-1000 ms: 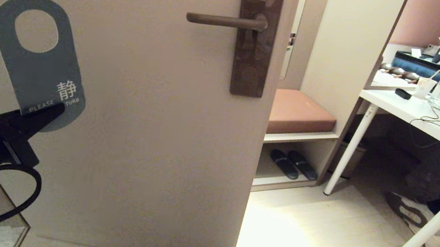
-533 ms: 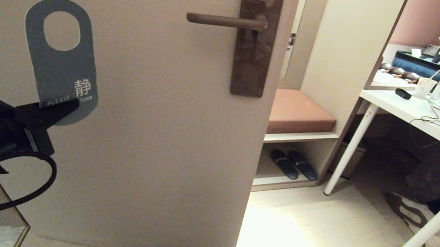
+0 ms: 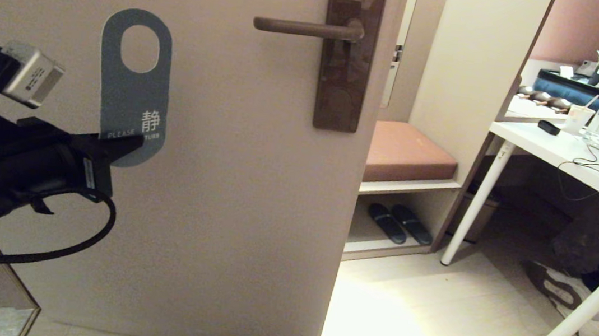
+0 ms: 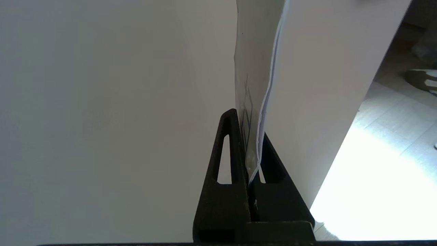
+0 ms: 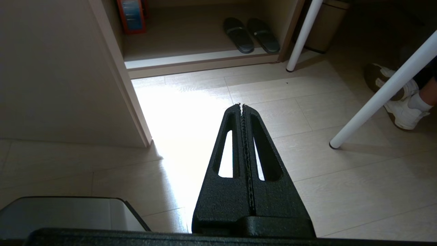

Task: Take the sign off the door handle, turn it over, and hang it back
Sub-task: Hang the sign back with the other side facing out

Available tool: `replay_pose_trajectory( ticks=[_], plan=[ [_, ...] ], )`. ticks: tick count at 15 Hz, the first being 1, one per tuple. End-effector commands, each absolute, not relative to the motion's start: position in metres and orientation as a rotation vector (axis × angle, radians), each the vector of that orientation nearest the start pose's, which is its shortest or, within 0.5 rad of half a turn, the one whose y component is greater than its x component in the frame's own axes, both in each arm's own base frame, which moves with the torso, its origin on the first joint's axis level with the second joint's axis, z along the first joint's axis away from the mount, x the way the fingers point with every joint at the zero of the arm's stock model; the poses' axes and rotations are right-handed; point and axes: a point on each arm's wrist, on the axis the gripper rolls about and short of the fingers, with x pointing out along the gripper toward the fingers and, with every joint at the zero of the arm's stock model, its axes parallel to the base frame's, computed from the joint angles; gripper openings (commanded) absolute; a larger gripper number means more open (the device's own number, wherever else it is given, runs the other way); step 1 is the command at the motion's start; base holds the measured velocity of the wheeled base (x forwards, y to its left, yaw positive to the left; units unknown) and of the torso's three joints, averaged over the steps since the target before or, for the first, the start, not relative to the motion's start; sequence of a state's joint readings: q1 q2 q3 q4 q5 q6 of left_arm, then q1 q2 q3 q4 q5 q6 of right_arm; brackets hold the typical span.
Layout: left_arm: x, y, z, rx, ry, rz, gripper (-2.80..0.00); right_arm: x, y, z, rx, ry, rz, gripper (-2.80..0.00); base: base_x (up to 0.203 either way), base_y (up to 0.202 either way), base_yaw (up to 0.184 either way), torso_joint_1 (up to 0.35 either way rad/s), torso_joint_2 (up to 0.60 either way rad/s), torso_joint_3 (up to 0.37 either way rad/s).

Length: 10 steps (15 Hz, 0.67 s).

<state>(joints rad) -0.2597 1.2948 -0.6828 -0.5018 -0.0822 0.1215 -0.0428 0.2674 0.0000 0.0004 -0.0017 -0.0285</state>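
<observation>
While left gripper (image 3: pixel 130 144) pinches sign (image 3: pixel 134 87), upright

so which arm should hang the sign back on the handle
Left. Its hand already grips the sign at the bottom edge, hole up, left of the door handle. The right hand is shut, pointing at the floor.

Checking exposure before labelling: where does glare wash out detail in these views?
Head view: the pale floor by the door edge is blown out. Left wrist view: the same bright floor patch; the left claw pinching the blue-grey card sign reads as a silhouette. Right wrist view: glare on the floor beyond the closed right claw.
</observation>
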Motion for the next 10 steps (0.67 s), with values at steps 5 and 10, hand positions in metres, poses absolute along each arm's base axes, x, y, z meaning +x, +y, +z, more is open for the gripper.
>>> replay_pose_trajectory(
  ticks=[5, 10],
  plan=[
    [0.226, -0.073, 0.255, 0.134, 0.077, -0.368, -2.8, -0.002, 0.0, 0.079, -0.023, 0.27, -0.04, -2.8, 0.0, 0.0, 0.0, 0.0, 0.0, 0.0],
    [0.241, -0.082, 0.265, 0.131, 0.05, -0.382, -2.8, -0.002, 0.0, 0.079, -0.023, 0.269, -0.04, -2.8, 0.0, 0.0, 0.0, 0.0, 0.0, 0.0]
  ],
)
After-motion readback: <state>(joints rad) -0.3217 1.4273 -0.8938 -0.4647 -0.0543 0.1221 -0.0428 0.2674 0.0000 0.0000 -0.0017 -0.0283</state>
